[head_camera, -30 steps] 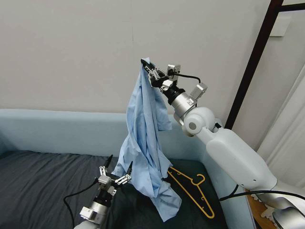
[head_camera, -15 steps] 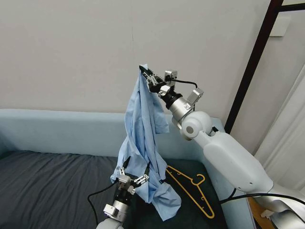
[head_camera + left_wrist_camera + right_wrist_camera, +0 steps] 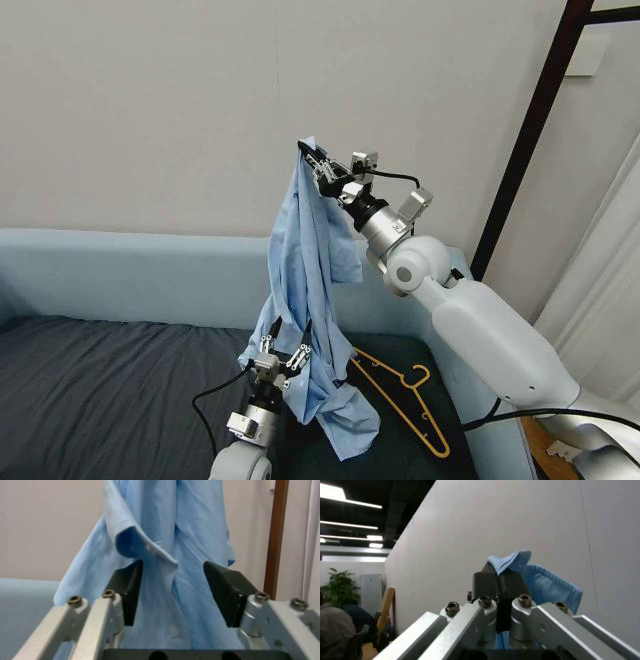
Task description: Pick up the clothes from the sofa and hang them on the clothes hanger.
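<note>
Above sofa [image 3: 100, 380], raised right gripper [image 3: 312, 157] pinches shirt [image 3: 305, 270].

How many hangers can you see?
1. The yellow hanger lies on the dark sofa seat, just right of the hanging blue shirt. The shirt could hide another.

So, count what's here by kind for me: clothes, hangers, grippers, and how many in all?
Blue shirt: 1
Yellow hanger: 1
Grippers: 2, right gripper shut on the shirt's top, left gripper open around its lower part
Total: 4
</note>
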Motion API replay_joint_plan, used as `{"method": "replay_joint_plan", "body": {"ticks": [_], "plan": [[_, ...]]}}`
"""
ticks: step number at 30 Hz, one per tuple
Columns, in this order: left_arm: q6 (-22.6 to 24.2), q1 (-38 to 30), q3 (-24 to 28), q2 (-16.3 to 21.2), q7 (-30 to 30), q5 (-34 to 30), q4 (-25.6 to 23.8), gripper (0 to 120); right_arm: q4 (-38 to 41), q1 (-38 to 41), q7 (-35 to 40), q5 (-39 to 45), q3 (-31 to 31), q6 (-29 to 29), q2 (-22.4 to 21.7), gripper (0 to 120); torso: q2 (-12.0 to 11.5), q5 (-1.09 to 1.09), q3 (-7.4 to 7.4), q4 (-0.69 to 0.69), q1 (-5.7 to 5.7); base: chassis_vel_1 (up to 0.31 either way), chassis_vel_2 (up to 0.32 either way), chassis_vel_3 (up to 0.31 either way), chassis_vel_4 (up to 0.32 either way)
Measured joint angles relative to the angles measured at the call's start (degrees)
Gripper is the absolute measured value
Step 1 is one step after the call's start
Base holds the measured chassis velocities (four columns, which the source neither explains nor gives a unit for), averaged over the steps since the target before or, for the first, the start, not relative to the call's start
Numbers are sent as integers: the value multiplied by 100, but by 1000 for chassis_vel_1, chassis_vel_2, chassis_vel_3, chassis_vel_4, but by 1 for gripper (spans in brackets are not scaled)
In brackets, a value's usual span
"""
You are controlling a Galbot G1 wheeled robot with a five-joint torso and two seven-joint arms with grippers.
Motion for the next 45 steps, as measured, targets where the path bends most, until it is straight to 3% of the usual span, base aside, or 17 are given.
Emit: {"method": "replay_joint_plan", "body": {"ticks": [7, 13, 21, 24, 25, 28, 30, 31, 34, 35, 40, 45], "plan": [[-30, -83, -16, -135, -109, 45, 94, 26, 35, -8, -8, 26, 20, 0, -12, 0, 0, 0, 0, -1, 0, 0, 0, 0, 0], [-53, 24, -120, 72, -136, -47, -110, 1, -4, -84, 19, -22, 84, 13, -4, 0, 0, 0, 0, 1, 0, 0, 0, 0, 0], [-64, 137, -272, 378, -126, -459, -559, 0, -176, -140, 430, -239, 187, 0, -60, 0, 0, -2, 0, 0, 0, 0, 0, 0, 0], [154, 4, -494, 980, -115, -1055, -1144, 0, -318, -131, 432, -370, 335, 40, -221, 0, 0, -2, 0, 0, 0, 0, 0, 0, 0], [154, 4, -494, 980, -115, -1055, -1144, 0, -318, -131, 432, -370, 335, 40, -221, 0, 0, -2, 0, 0, 0, 0, 0, 0, 0], [429, -336, -680, 2013, -238, -1883, -1642, 0, -398, -132, 387, -396, 416, 63, -423, 0, 0, -3, 0, -1, 0, 0, 0, 0, 0], [644, -713, -734, 2895, -334, -2604, -1905, 0, -360, -167, 316, -352, 527, 64, -541, 0, 0, -1, 0, 0, 0, 0, 0, 0, 0], [644, -713, -734, 2895, -334, -2604, -1905, 0, -360, -167, 316, -352, 527, 64, -541, 0, 0, -1, 0, 0, 0, 0, 0, 0, 0], [823, -1318, -636, 3874, -353, -3398, -2022, 0, -167, -186, 256, -140, 652, 70, -670, 0, 0, -2, 0, 0, 0, 0, 0, 0, 0], [823, -1318, -636, 3874, -353, -3398, -2022, 0, -167, -186, 256, -140, 652, 70, -670, 0, 0, -2, 0, 0, 0, 0, 0, 0, 0], [923, -2247, -162, 4803, -229, -3852, -1932, 0, 242, -83, -57, 471, 682, 253, -943, 0, 0, -1, 0, 0, 0, 0, 0, 0, 0], [938, -2851, 210, 5161, -48, -3917, -1767, 0, 537, -35, -57, 283, 654, 103, -1277, 0, 0, -1, -1, -1, 0, 0, 0, 0, 0]]}}
